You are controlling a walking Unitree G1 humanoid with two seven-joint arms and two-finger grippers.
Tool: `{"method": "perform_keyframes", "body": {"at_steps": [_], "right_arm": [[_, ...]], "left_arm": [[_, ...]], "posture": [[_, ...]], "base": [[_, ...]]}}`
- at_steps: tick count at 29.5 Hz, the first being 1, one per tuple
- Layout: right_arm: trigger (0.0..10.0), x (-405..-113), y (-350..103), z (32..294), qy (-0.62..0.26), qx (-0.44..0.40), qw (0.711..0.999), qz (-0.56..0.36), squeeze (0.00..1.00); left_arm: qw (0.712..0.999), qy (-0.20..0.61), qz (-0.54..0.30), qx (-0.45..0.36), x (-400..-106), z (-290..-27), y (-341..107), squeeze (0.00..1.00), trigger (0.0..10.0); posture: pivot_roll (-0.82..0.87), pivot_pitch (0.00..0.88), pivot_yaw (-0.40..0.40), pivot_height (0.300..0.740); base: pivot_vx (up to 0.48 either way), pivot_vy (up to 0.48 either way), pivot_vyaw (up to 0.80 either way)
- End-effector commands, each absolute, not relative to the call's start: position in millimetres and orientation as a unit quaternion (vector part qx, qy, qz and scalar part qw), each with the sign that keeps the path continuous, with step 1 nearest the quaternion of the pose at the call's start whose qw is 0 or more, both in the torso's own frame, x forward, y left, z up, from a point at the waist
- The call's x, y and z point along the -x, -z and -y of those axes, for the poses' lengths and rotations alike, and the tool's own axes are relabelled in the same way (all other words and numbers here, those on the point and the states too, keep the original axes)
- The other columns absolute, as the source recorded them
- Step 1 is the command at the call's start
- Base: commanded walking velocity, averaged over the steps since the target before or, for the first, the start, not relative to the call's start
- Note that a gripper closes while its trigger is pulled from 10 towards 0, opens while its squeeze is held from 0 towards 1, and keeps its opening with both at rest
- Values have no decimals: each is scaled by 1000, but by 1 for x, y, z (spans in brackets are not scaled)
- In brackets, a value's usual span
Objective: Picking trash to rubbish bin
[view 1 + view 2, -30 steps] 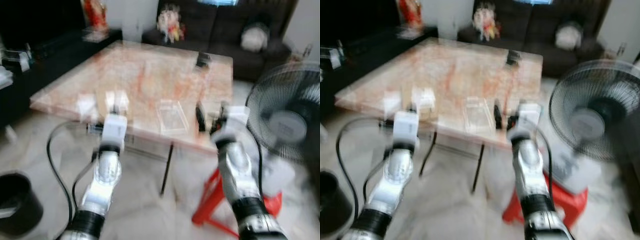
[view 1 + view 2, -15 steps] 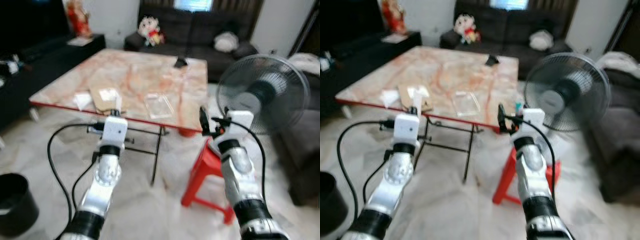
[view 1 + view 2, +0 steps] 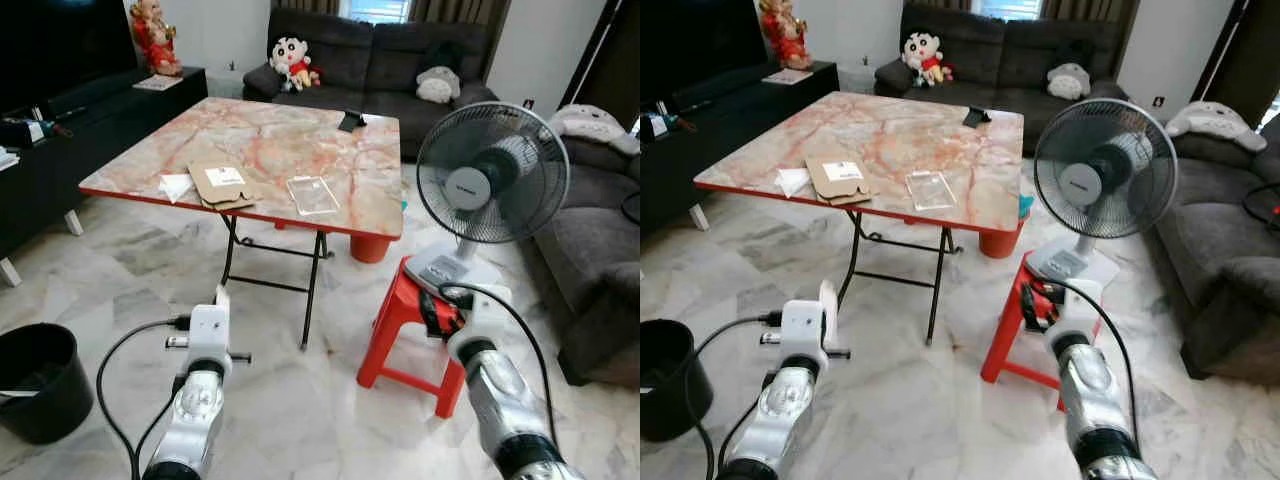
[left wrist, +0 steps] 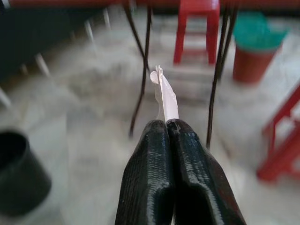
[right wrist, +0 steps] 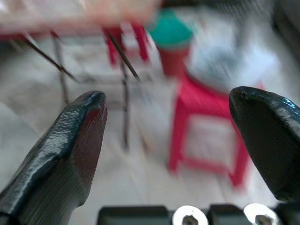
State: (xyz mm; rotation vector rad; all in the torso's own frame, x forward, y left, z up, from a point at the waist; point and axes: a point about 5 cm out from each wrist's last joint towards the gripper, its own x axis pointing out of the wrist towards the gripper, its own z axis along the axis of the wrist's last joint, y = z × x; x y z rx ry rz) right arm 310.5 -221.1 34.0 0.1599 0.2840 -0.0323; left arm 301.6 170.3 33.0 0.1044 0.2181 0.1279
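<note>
My left gripper [image 4: 166, 123] is shut on a thin white scrap of paper [image 4: 164, 93] that sticks out past its fingertips; it hangs at about table-top height, well short of the table. The black rubbish bin [image 3: 35, 382] stands on the floor to my left. On the marble table [image 3: 290, 150] lie a cardboard piece [image 3: 222, 183], a white tissue [image 3: 176, 185] and a clear plastic tray [image 3: 313, 194]. My right gripper [image 5: 168, 126] is open and empty, held by the red stool [image 3: 432, 312].
A standing fan [image 3: 490, 185] sits on a red stool [image 3: 405, 335] just right of the table. A red and green bucket [image 3: 375, 245] is under the table's right side. Dark sofas line the back and right, a black cabinet [image 3: 60, 120] the left.
The whole view has pulled back from the table and sharpened, so the camera moved. Both arms now sit lower, over the floor rather than at the table's edge.
</note>
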Motion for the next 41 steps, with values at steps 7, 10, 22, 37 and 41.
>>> {"method": "perform_keyframes", "body": {"at_steps": [7, 10, 22, 37, 41], "right_arm": [[10000, -265, 17, 235, 56, -79, 956, -275, 0], [10000, -247, 31, 237, 66, -87, 945, -309, 0], [10000, -228, 45, 239, 79, -88, 932, -342, 0], [10000, -225, 47, 238, 78, -82, 931, -346, 0], [10000, -227, 46, 238, 82, -92, 932, -342, 0]], "left_arm": [[960, -43, -265, -82, -258, -176, 28, 0, 10000], [948, -45, -307, -76, -241, -177, 44, 0, 10000], [923, -57, -373, -76, -207, -181, 68, 0, 10000], [914, -61, -393, -84, -195, -182, 75, 0, 10000], [913, -61, -395, -86, -194, -182, 75, 0, 10000]], "posture": [[-47, 67, -75, 740], [-47, 69, -78, 740], [-49, 66, -82, 740], [-45, 55, -80, 740], [-46, 46, -78, 740]], "base": [[0, 0, 0], [0, 0, 0], [0, 0, 173], [206, 0, 800], [304, 0, 0]]}}
